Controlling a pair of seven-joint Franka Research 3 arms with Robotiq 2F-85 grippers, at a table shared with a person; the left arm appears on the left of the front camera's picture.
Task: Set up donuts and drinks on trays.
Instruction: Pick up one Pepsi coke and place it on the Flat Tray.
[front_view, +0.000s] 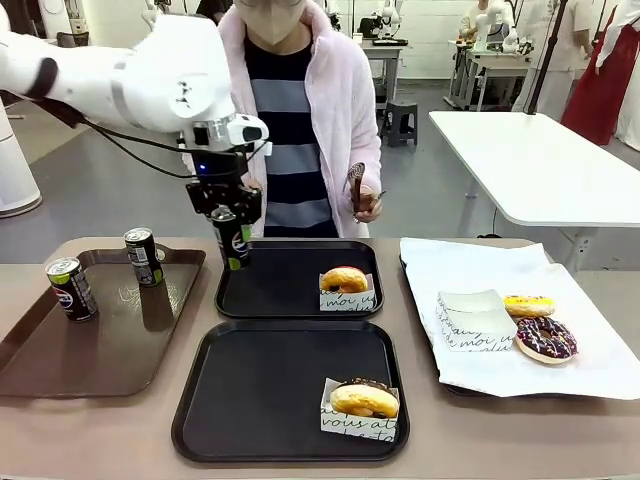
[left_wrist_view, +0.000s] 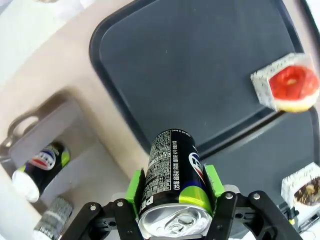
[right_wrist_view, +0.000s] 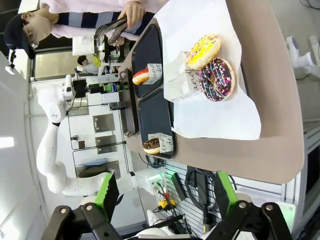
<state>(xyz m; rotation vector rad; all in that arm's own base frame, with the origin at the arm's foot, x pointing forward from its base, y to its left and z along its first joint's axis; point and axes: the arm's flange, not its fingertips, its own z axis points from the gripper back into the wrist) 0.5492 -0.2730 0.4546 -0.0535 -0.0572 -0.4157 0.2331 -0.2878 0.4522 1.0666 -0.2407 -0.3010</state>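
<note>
From the front: left pincer (front_view: 232, 238) clamped on an upright drink can (front_view: 235, 252), the can's base over the left rim of the far black tray (front_view: 285, 295), near its far-left corner. By that tray's right rim, a glazed donut (front_view: 344, 279) in a white lettered sleeve. Just in front, the near black tray (front_view: 260, 390), with a second sleeved donut (front_view: 364, 400) in its near-right corner. At the left edge of the worktop (front_view: 420, 455), a brown tray (front_view: 100, 350) carrying one upright can (front_view: 72, 288) and another can (front_view: 144, 256) toward its far side. At the right edge, white paper (front_view: 470, 262) bearing an empty sleeve (front_view: 475, 320), a yellow-iced donut (front_view: 529, 305) and a chocolate sprinkled donut (front_view: 546, 338). Beyond the far edge, a person's hand (front_view: 368, 205) gripping tongs (front_view: 356, 182). From the left wrist: green pads (left_wrist_view: 134, 187) pressed to both sides of the held can, silver top toward the camera, the far tray's corner beneath, the glazed donut across that tray, the two other cans off on the brown tray. From the right wrist: right pincer (right_wrist_view: 166, 192) spread wide, nothing between its fingers, held well off the worktop, which appears turned sideways with both black trays and the paper in sight.
</note>
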